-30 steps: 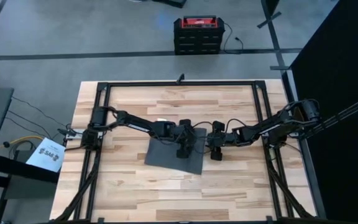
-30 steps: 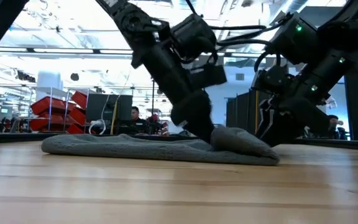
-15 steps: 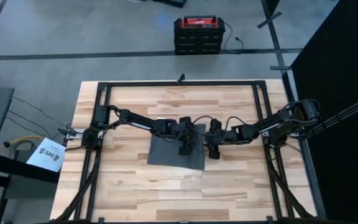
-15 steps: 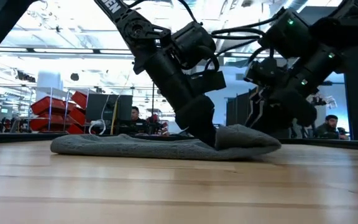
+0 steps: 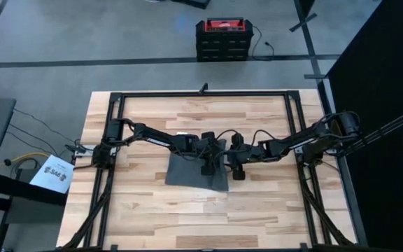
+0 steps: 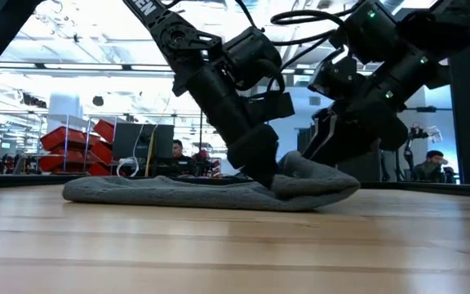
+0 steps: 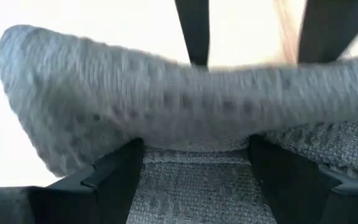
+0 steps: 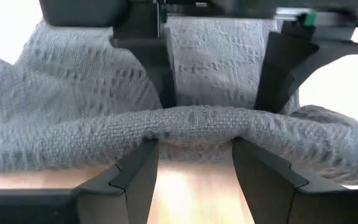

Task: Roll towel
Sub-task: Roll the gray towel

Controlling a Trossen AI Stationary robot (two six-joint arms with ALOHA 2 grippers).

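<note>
The dark grey towel [image 5: 194,171] lies flat on the table's middle. Its right edge is raised and curled over into a thick fold [image 6: 317,175]. My left gripper [image 5: 207,166] [image 7: 194,149] stands open on the towel just left of that fold. My right gripper [image 5: 238,170] [image 8: 194,146] is open at the towel's right edge, with the fold lying across its fingertips. In each wrist view the other gripper's two fingers show beyond the fold. My left gripper slants down from the table's left, its two open fingers [image 7: 120,165] set on the flat cloth [image 7: 194,186]. The curled fold [image 7: 185,106] lies across in front of the fingertips and hides them. The cloth under them stays on the table. My right gripper comes in low from the table's right, with its open fingers [image 8: 135,171] under the towel's right edge. The curled edge [image 8: 194,121] drapes across both fingertips, raised off the table. How many layers it has I cannot tell. The rest of the towel lies flat.
Bare wooden table [image 5: 152,217] spreads on all sides of the towel, inside a black frame [image 5: 201,93]. A red and black box [image 5: 221,38] stands on the floor beyond the far edge. People sit in the room behind [image 6: 176,151].
My right gripper has gone toward the table's left with the towel's right edge. That edge has risen and curled over toward my left gripper, and the fold is thicker. The rest of the towel has stayed flat.
</note>
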